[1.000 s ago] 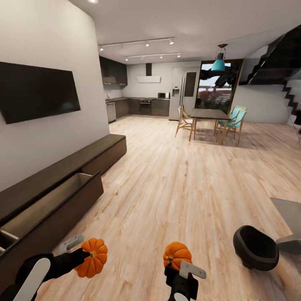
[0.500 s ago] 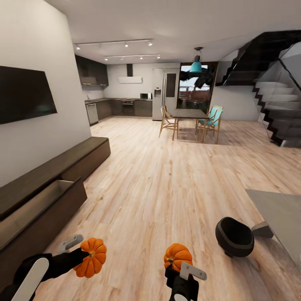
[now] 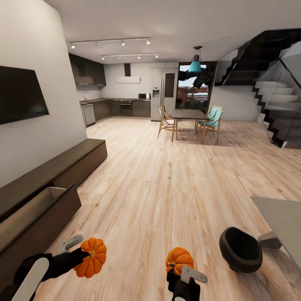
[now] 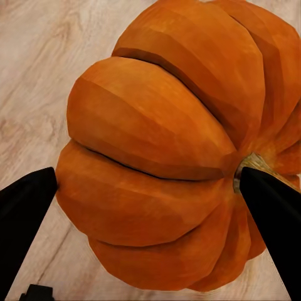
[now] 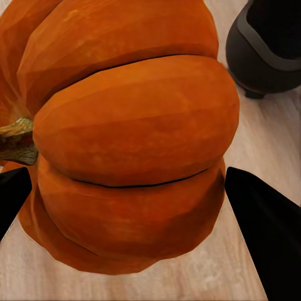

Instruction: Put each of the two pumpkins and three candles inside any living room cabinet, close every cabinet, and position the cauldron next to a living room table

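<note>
Each of my grippers holds a ribbed orange pumpkin above the wood floor. My left gripper (image 3: 85, 256) is shut on one pumpkin (image 3: 92, 262) (image 4: 169, 157), at the lower left of the head view. My right gripper (image 3: 180, 267) is shut on the other pumpkin (image 3: 179, 259) (image 5: 125, 138), low in the middle. The long dark cabinet (image 3: 50, 167) runs along the left wall, and one drawer (image 3: 37, 217) stands pulled out with a pale inside. The black cauldron (image 3: 240, 249) (image 5: 266, 47) sits on the floor at the right, close beside a grey table (image 3: 280, 221). The candles are out of view.
A dark TV (image 3: 19, 94) hangs on the left wall above the cabinet. Far ahead stand a dining table with chairs (image 3: 190, 121) and the kitchen counter (image 3: 121, 108). A black staircase (image 3: 271, 108) rises at the right. Open wood floor (image 3: 167, 179) lies between.
The camera has swung a little further right: the cabinet and TV slid left and the cauldron shifted slightly right and down. Both grippers keep their pumpkins.
</note>
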You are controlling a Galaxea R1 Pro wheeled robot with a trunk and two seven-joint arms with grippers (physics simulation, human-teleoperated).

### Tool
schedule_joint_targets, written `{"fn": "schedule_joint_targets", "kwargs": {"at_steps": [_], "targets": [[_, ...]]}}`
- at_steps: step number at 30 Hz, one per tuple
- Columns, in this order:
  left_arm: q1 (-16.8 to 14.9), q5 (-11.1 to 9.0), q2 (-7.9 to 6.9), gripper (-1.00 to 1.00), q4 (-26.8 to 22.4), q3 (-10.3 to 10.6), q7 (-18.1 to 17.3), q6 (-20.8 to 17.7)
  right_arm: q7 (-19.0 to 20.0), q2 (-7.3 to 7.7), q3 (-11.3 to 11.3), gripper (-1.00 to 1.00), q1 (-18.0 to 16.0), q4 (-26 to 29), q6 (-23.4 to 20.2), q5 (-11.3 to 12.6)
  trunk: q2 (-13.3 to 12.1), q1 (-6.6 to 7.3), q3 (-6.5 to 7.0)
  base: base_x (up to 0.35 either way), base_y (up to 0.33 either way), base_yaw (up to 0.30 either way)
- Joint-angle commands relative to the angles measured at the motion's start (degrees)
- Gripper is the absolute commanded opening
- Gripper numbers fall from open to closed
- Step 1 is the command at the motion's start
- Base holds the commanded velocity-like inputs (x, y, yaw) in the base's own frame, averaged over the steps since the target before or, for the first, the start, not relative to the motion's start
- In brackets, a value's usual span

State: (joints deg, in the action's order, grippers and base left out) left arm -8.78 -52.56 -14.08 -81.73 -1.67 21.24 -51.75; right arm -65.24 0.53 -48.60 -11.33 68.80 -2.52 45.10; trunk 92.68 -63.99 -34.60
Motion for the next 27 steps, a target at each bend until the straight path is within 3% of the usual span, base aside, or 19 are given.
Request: {"fn": "schedule_joint_targets", "kwargs": {"at_steps": [1, 27], "targets": [[0.0, -0.2, 0.0, -1.0, 0.0, 0.0, 0.0, 0.1, -0.2, -0.02, 0.0, -1.0, 0.0, -0.1, 0.0, -0.1, 0.0, 0.0, 0.0, 0.331, 0.0, 0.0], [0.0, -0.3, 0.02, -1.0, 0.0, 0.0, 0.0, 0.1, -0.1, -0.49, -0.1, -1.0, 0.0, -2.9, 0.0, -0.1, 0.0, 0.0, 0.0, 0.331, 0.01, -0.043]]}}
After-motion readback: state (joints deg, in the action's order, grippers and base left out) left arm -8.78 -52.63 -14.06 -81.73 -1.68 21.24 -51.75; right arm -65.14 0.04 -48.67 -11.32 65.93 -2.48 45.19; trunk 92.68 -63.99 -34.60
